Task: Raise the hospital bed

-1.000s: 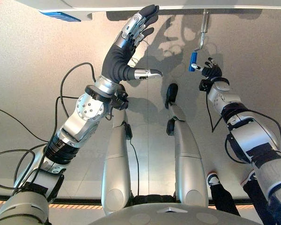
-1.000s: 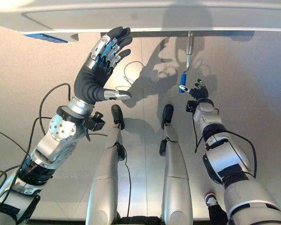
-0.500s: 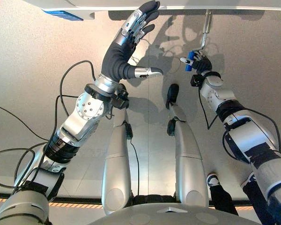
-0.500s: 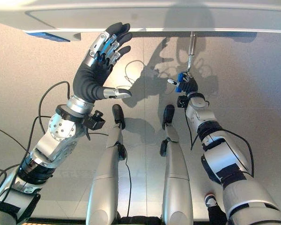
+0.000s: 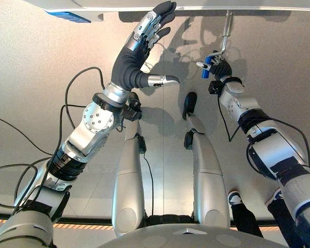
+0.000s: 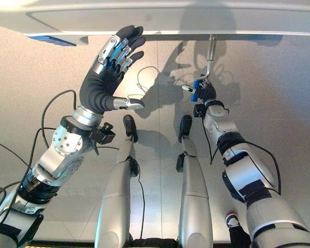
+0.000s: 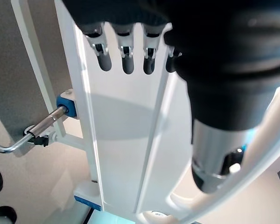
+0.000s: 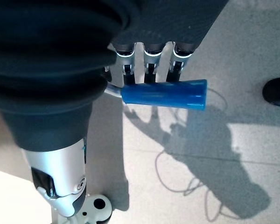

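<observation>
Both hands up: right hand (image 5: 220, 68) still open at blue crank handle (image 8: 164, 94); left hand (image 5: 139, 49) spread, holding nothing.

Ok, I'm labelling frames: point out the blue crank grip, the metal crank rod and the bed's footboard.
blue crank grip (image 8: 164, 94), right wrist view, middle of the grip.
metal crank rod (image 5: 227, 31), left eye view, upper shaft.
footboard (image 7: 126, 140), left wrist view, flat white panel.
</observation>
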Motion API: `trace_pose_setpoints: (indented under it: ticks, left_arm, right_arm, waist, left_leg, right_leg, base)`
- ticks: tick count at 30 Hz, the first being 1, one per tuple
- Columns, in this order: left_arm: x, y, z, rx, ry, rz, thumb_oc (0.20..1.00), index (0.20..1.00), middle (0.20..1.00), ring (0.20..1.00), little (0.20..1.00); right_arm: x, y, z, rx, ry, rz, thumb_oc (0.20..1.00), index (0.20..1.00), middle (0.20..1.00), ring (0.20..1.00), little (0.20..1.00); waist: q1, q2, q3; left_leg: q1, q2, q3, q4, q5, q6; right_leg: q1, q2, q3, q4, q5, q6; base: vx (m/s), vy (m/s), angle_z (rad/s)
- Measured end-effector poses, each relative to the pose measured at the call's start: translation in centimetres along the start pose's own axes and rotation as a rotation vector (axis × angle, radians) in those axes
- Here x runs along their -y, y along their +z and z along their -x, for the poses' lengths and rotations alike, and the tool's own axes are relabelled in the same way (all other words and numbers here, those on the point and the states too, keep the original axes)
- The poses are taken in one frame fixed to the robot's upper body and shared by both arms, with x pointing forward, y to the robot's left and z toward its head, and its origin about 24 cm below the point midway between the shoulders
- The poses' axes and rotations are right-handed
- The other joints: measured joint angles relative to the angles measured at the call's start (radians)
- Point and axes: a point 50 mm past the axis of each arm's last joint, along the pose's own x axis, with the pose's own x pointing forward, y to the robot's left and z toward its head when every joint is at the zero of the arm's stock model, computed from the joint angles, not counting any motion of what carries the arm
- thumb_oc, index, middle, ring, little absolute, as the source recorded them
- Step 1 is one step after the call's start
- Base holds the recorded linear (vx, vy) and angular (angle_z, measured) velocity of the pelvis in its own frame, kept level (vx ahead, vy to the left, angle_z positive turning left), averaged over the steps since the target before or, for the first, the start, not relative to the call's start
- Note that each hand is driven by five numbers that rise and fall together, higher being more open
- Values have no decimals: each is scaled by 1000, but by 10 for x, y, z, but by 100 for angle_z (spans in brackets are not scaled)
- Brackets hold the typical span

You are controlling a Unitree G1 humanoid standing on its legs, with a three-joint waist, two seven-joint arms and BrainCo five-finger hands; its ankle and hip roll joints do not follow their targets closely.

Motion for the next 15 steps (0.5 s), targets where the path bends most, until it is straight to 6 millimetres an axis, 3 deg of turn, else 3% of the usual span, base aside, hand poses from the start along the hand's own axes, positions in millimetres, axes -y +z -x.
trace_pose_setpoints:
  ticks: [15]
  left_arm:
    - [0,0,0,-1,4,10,1000,1000,1000,1000,1000]
  right_arm:
    - [-2,0,1,1,13,-43,200,200,200,200,200]
  waist:
    - [1,0,0]
  left_leg:
    - [-2,0,-1,0,0,0]
  right_leg:
    - [0,0,0,-1,0,0]
  base:
    - [0,0,0]
